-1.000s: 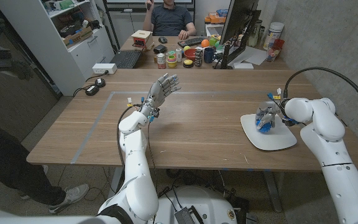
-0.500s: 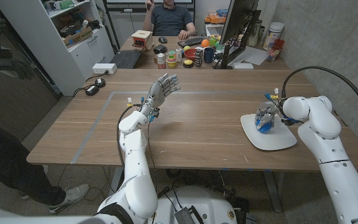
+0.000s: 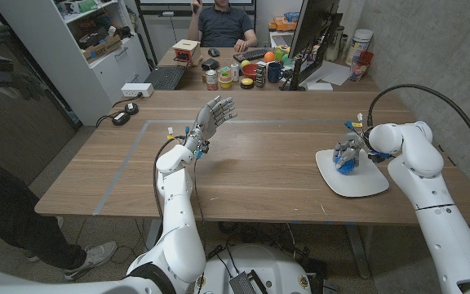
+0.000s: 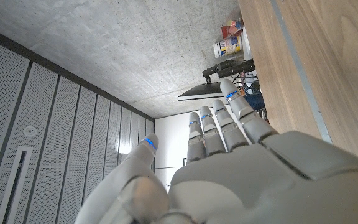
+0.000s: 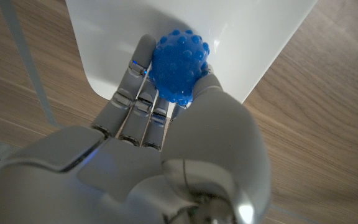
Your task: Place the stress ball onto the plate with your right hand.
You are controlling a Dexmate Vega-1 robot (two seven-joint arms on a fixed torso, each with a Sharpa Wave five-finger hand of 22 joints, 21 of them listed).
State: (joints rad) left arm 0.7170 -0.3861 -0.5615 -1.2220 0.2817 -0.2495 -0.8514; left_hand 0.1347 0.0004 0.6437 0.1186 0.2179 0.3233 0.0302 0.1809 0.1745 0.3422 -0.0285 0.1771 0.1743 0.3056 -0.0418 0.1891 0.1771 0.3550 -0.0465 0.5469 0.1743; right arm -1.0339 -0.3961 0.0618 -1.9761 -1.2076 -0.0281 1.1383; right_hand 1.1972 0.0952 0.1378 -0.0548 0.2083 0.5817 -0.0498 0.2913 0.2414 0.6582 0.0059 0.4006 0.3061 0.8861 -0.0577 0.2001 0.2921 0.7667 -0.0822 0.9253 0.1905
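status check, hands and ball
Right hand gripping the bumpy blue rubber stress ball over the white square plate. Left hand raised, open, empty. Nothing in the way.

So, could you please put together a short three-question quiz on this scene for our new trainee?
1. True or false: the right robot hand holds the blue stress ball over the white plate.
2. Multiple choice: the left robot hand is A) gripping a cup, B) raised with fingers apart, holding nothing, C) pressing on the plate.
3. Fill in: the plate sits on the ____ table.

Key: 1 true; 2 B; 3 wooden.
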